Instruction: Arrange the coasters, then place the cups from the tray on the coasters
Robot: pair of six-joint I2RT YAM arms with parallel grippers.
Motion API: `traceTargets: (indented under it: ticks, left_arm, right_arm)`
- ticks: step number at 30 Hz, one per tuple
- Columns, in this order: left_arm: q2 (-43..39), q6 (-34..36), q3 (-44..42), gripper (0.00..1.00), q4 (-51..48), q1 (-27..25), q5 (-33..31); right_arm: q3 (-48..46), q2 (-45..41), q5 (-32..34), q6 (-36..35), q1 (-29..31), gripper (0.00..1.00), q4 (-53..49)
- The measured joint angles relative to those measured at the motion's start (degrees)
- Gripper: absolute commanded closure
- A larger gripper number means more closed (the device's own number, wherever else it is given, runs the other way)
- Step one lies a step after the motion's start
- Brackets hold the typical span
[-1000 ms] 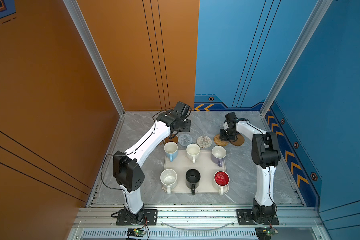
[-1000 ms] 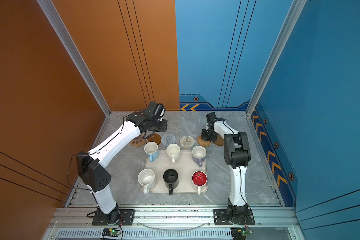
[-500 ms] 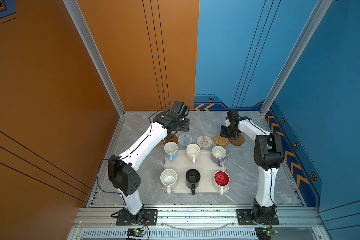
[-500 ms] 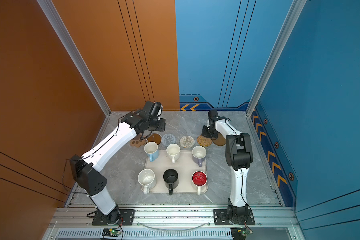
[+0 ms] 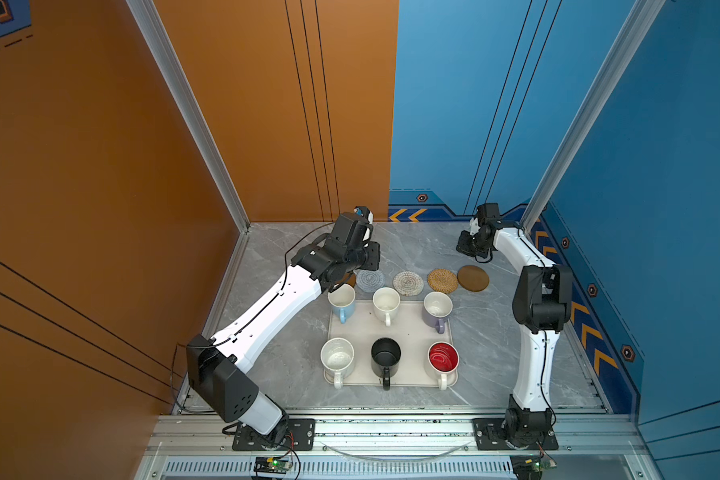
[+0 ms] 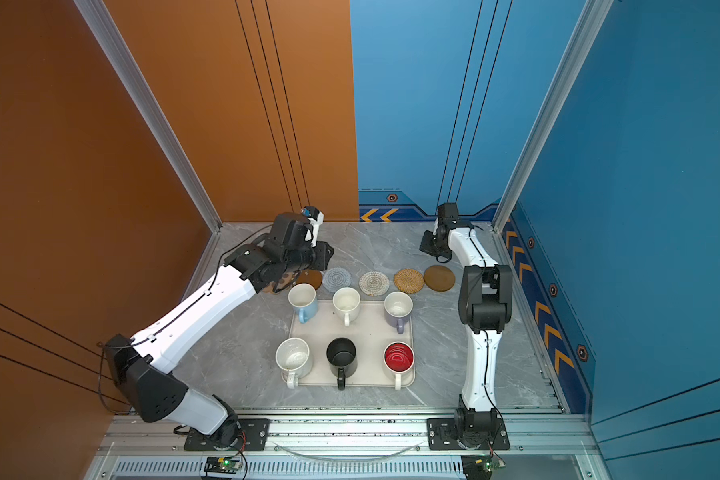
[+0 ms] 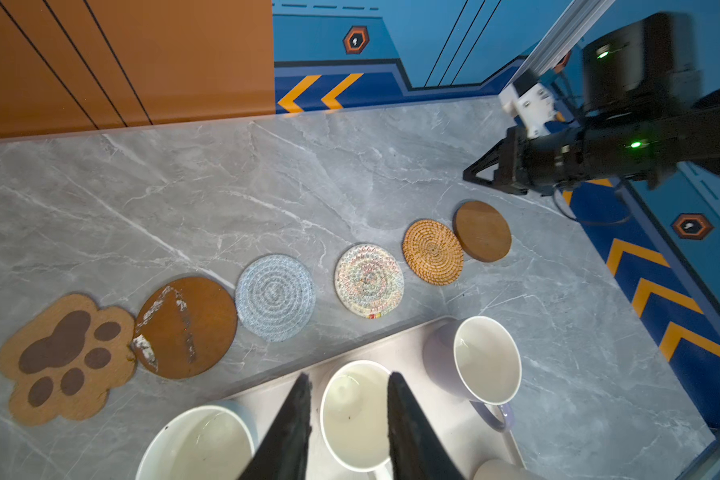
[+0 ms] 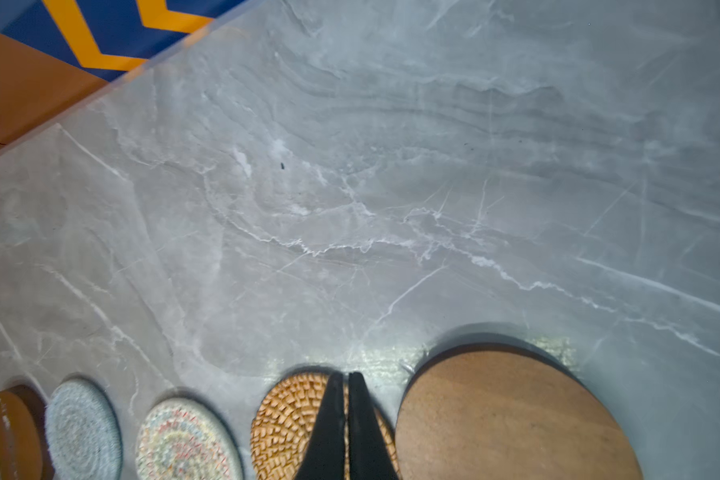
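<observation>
Six coasters lie in one row on the grey marble table [image 5: 495, 332], just beyond the far edge of the tray [image 5: 410, 328]. From the tray's left corner to past its right corner they are:
- a tan paw-shaped coaster [image 7: 65, 359]
- a brown disc with white scuffs [image 7: 186, 328]
- a grey-blue woven round [image 7: 275, 297]
- a white woven round flecked with colour [image 7: 368, 280]
- a golden rattan round [image 7: 432, 251]
- a plain brown wooden disc [image 7: 483, 230]

The paw meets the scuffed disc, and the rattan round meets the plain disc. No coaster has a cup on it.

All six cups stand upright on the one cream-beige tray, in two rows of three.
- **Far row:** light blue cup [image 5: 341, 301], cream-white cup [image 5: 386, 302], lavender cup [image 5: 437, 309].
- **Near row:** speckled white cup [image 5: 337, 357], black cup [image 5: 385, 355], white cup with red inside [image 5: 443, 358].

Their handles point towards the tray's near edge.

There are two grippers. The left gripper [image 7: 350, 376] hangs above the tray's far row, its fingers spread apart and empty, with the cream-white cup seen between them. The right gripper [image 8: 346, 376] is beyond the tray's far right corner, past the coaster row. Its fingers are pressed together and hold nothing.
</observation>
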Motion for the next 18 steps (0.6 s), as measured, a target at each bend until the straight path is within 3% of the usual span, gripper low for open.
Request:
traceTargets:
  ticks: [7,18]
  left_arm:
    - [-5.2,-0.3,-5.5,0.64,6.5,-0.7,1.7]
    - [-7.1,-1.0,-8.4,0.63,11.5,-1.9,2.8]
  right_arm:
    - [1.9,5.3,0.7,1.7,-0.2,1.00,0.0]
    - [2.1,5.6,2.5,3.7,-2.0,1.00,1.0]
